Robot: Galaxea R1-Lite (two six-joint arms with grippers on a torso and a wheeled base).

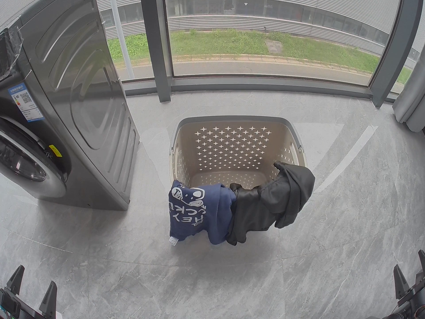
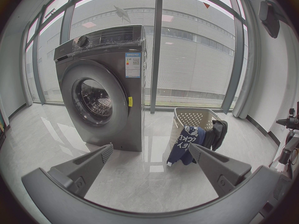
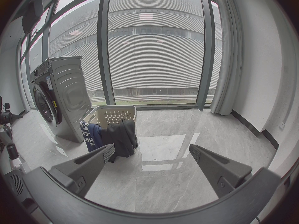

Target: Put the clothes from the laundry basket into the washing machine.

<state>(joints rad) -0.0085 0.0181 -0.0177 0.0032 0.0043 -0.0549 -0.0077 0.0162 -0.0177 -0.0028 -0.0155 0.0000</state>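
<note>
A beige laundry basket (image 1: 237, 122) stands on the floor straight ahead. Over its near rim hang a navy printed garment (image 1: 195, 211) and a black garment (image 1: 270, 200). The dark grey washing machine (image 1: 84, 94) stands to the left with its round door (image 1: 24, 162) shut. My left gripper (image 1: 33, 289) is low at the near left, open and empty. My right gripper (image 1: 409, 273) is low at the near right, also open and empty. Both are well short of the basket. The left wrist view shows the machine (image 2: 102, 91), basket (image 2: 191, 117) and navy garment (image 2: 185, 142); the right wrist view shows the basket (image 3: 110, 114) and black garment (image 3: 121, 136).
Floor-to-ceiling windows (image 1: 265, 27) run behind the basket, with a dark pillar (image 1: 155, 36) between panes. A grey curtain (image 1: 411, 100) hangs at the far right. Open grey tile floor (image 1: 212, 275) lies between me and the basket.
</note>
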